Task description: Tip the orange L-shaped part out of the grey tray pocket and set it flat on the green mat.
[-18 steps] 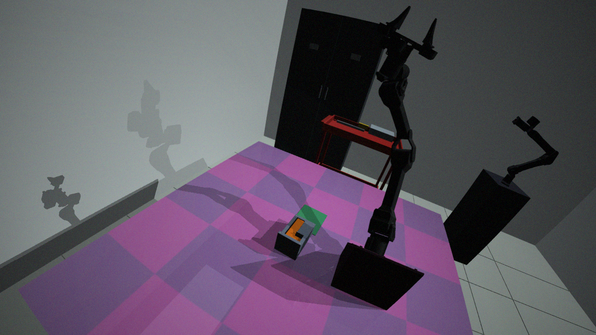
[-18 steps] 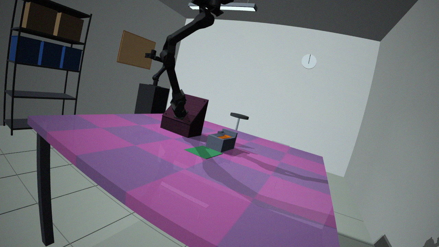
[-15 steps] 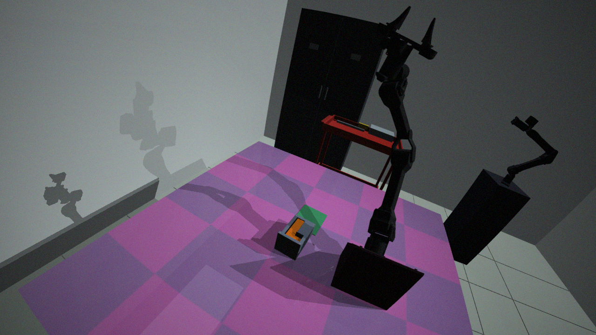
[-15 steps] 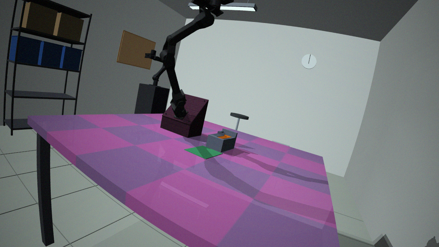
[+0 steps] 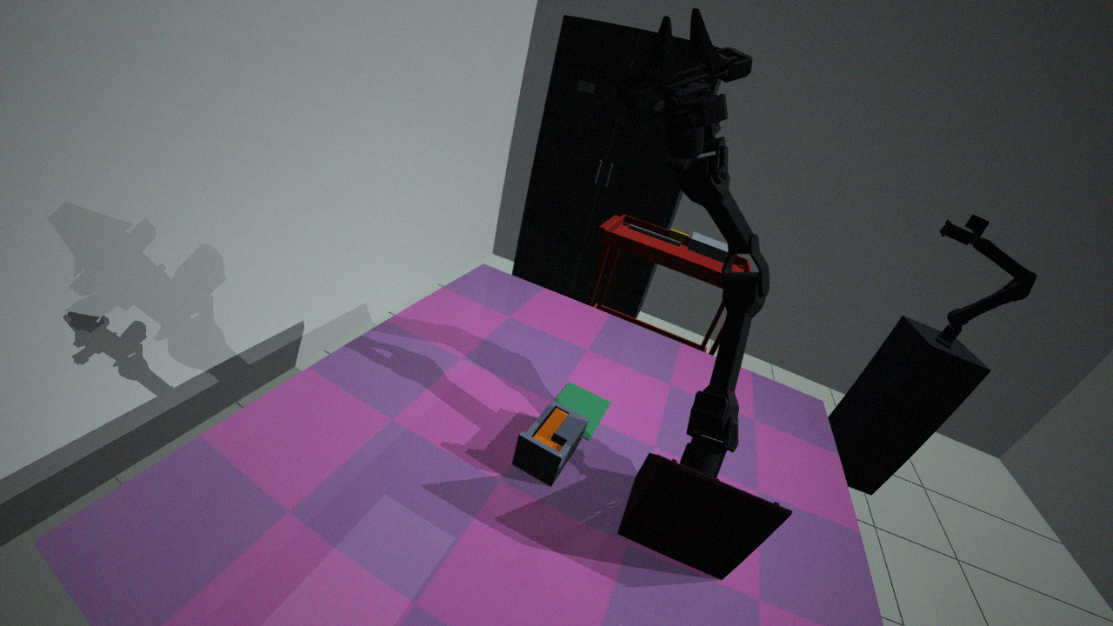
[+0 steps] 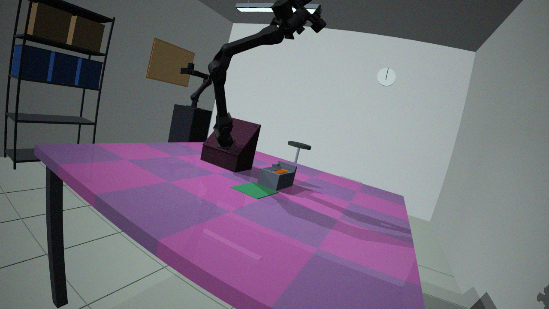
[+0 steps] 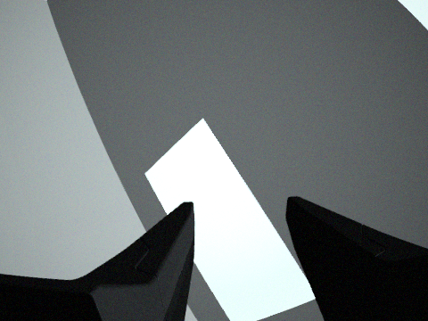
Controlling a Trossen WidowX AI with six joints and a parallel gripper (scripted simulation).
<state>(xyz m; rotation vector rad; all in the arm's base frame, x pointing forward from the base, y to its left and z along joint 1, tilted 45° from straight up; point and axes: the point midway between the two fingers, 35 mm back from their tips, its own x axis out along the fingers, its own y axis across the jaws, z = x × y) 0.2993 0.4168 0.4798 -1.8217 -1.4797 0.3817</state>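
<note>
Top view: high above the table, gripper about half open, holding nothing. Down in the grey tray, left of the arm's base, orange part. Likely to jam or flick out if pressed off its L-shaped end.

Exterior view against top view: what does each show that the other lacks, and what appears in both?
Only the exterior view: a wall clock, blue bins and a stool.
Only the top view: a red cart and a black cabinet.
Both: the orange part in the grey tray, and the green mat.
</note>
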